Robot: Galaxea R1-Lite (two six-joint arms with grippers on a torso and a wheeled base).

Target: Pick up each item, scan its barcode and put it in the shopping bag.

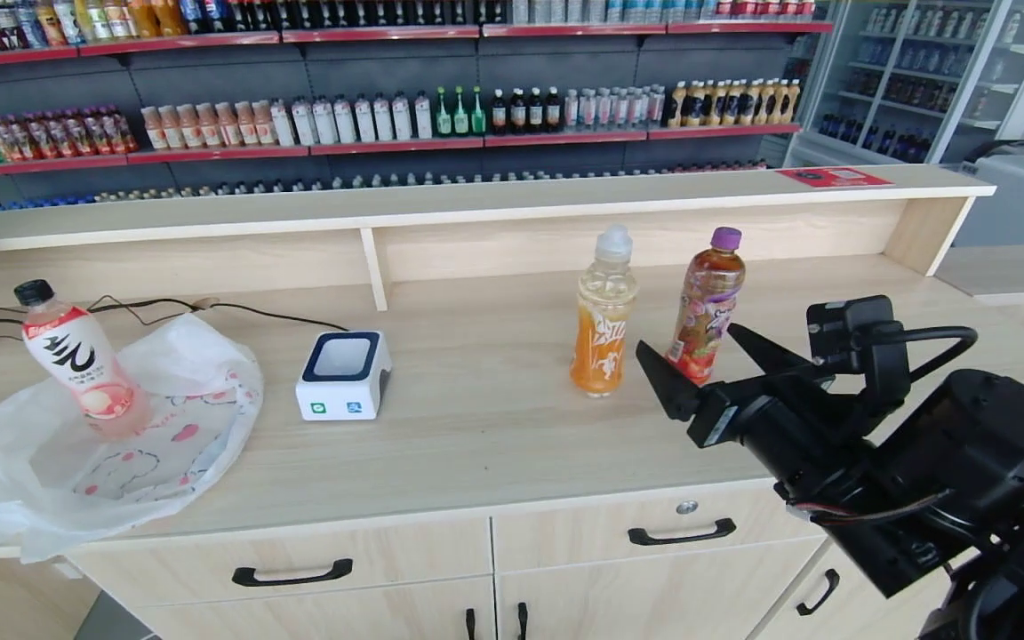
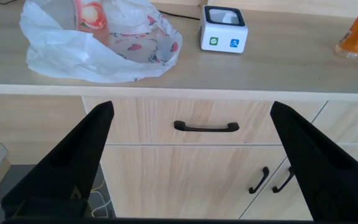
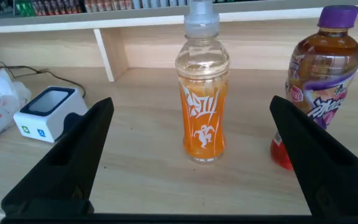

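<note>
Our right claw (image 1: 684, 336) hangs spread wide and empty. The clear orange-drink bottle with a white cap (image 1: 603, 311) stands just ahead of its gap, and the purple-capped red juice bottle (image 1: 706, 307) stands beside its right finger. Our left claw (image 2: 191, 106) is likewise apart and empty, low before the pale wooden worktop (image 2: 278, 68) — the white plastic shopping bag (image 2: 73, 53) lies up ahead.

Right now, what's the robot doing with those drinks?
It is checking out drinks at a shop counter. One pink bottle stands in the shopping bag. The right gripper is open and empty, pointed at the orange bottle, with the purple-capped bottle beside it. Both are untouched. The scanner sits between them and the bag. The left gripper hangs open below the counter edge.
</note>
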